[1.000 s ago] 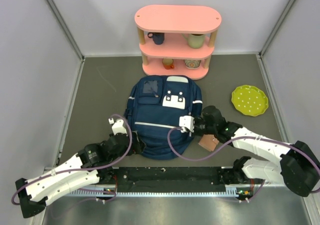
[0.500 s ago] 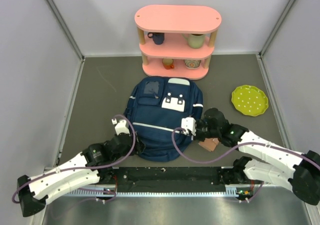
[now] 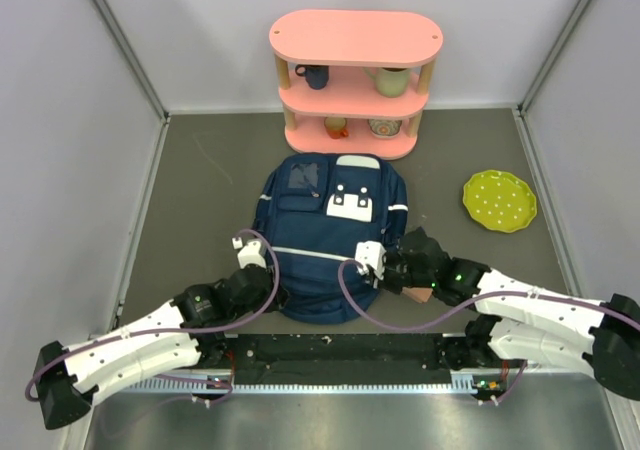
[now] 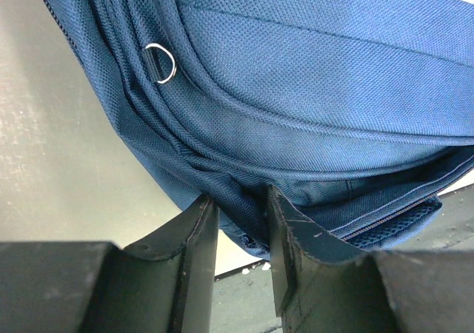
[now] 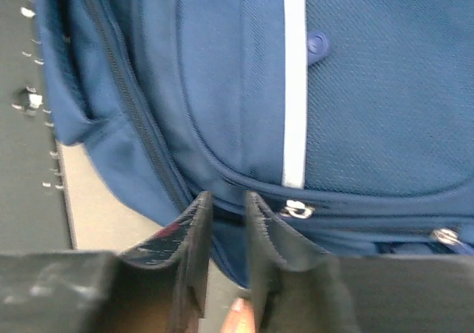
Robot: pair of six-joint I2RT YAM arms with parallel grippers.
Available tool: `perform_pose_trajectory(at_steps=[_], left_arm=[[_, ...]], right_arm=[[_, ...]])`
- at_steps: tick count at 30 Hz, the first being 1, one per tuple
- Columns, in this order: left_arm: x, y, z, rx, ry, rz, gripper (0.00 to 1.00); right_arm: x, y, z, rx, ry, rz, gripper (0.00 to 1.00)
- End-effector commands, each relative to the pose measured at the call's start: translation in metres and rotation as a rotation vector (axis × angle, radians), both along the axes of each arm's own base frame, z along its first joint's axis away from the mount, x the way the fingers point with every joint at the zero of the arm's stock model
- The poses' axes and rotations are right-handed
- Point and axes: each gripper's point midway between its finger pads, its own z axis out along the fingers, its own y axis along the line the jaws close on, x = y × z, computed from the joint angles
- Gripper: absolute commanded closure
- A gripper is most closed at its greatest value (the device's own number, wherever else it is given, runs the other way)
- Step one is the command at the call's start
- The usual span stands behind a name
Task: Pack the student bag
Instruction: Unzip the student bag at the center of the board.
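The student bag (image 3: 330, 232), navy blue with thin white stripes and a white patch, lies flat in the middle of the table, its lower edge toward me. My left gripper (image 3: 274, 290) is at the bag's near left corner. In the left wrist view a fold of the bag's edge (image 4: 244, 163) sits pinched between its narrowed jaws (image 4: 237, 196). My right gripper (image 3: 386, 268) is at the bag's near right edge. Its jaws (image 5: 226, 196) stand almost together with the zippered seam (image 5: 222, 177) between them.
A pink three-tier shelf (image 3: 355, 80) with cups stands behind the bag. At the right lies a green dotted plate (image 3: 499, 200). A small brown flat piece (image 3: 420, 292) lies under the right wrist. A black strip (image 3: 340, 350) runs along the near edge.
The left gripper moved right onto the bag's near left corner and narrowed on it. The right gripper shifted nearer along the bag's edge. The bag's lower edge shifted slightly.
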Motion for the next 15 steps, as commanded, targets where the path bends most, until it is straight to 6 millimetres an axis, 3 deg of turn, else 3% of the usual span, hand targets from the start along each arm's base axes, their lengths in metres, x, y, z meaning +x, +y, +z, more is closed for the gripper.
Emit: perform_pose_trajectory(at_steps=[1, 3, 5, 8, 15], left_arm=[[0.011, -0.007, 0.02, -0.069, -0.065, 0.026, 0.65], [0.013, -0.002, 0.022, -0.068, -0.083, 0.049, 0.63], [0.013, 0.002, 0.022, -0.065, -0.09, 0.061, 0.62], [0.014, 0.004, 0.025, -0.075, -0.101, 0.074, 0.61], [0.012, 0.002, 0.023, -0.076, -0.09, 0.063, 0.6]], right_arm=[[0.04, -0.007, 0.033, 0.092, -0.148, -0.232, 0.61], [0.049, -0.009, 0.042, 0.135, -0.185, -0.277, 0.55], [0.052, -0.013, 0.036, 0.112, -0.199, -0.292, 0.54], [0.054, -0.013, 0.02, 0.066, -0.186, -0.284, 0.56], [0.072, -0.011, 0.014, 0.054, -0.169, -0.367, 0.58]])
